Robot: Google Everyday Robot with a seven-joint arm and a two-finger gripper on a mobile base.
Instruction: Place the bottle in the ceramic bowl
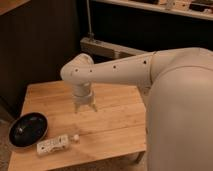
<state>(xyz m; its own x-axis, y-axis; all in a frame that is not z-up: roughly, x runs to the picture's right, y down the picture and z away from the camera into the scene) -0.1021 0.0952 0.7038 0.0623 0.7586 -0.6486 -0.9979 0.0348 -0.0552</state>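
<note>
single view from high behind arm [125, 70], angled down onto table [117, 122]; tool [85, 107] hangs over table middle.

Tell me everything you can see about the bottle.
The bottle is small, white and oblong, plastic-looking, with faint label markings and a small round cap at its right end. It lies on its side near the wooden table's front edge, beside the bowl; whether they touch is unclear. The gripper is apart from it, farther back.

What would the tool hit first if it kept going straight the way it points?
Probably the wooden table. The tool points down over its middle; the bottle and ceramic bowl lie nearer the front left, seemingly off that line.
</note>
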